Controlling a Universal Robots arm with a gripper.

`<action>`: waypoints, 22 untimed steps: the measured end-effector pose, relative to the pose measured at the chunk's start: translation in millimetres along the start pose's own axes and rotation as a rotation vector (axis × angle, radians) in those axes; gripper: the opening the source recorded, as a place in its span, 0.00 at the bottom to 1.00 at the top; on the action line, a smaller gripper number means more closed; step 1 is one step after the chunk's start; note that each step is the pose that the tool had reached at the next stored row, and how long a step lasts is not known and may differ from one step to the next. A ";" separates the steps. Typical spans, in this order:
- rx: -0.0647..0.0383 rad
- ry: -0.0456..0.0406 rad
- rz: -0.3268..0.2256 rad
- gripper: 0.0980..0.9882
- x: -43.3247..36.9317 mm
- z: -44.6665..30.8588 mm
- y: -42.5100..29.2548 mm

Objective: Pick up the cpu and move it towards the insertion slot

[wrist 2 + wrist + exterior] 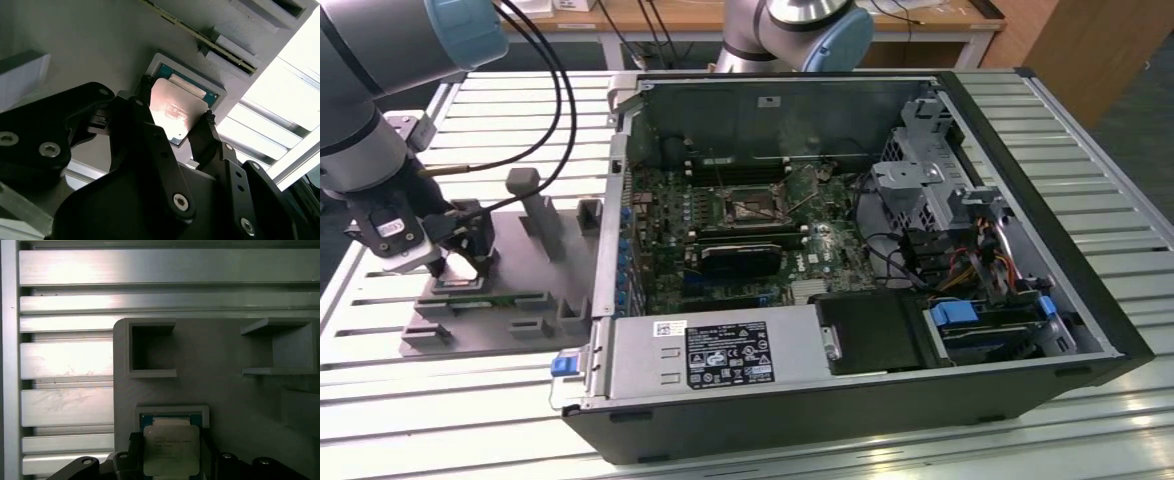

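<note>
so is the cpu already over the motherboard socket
No, in the first wrist view the cpu is at the square recess of the grey fixture, with no motherboard around it.

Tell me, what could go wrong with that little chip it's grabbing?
1. The gripper seems to pinch the cpu only by its thin edges, so the cpu might slip or tilt out.
2. The slot lies inside the case, beyond its wall. The cpu or the arm could knock against something on the way.
</note>
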State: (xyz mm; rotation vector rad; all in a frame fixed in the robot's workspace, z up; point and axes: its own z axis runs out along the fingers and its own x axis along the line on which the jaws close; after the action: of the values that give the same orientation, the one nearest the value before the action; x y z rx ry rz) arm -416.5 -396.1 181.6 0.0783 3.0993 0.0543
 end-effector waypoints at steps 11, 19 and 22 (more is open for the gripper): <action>0.000 0.0000 0.000 0.50 -0.6 -14.3 0.5; 0.000 -0.0001 0.000 0.50 -1.5 -38.0 1.4; 0.000 -0.0003 0.000 0.50 -1.9 -48.3 1.7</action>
State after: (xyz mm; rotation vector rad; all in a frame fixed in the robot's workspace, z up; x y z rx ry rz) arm -416.5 -396.1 230.0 0.0784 3.0989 0.0543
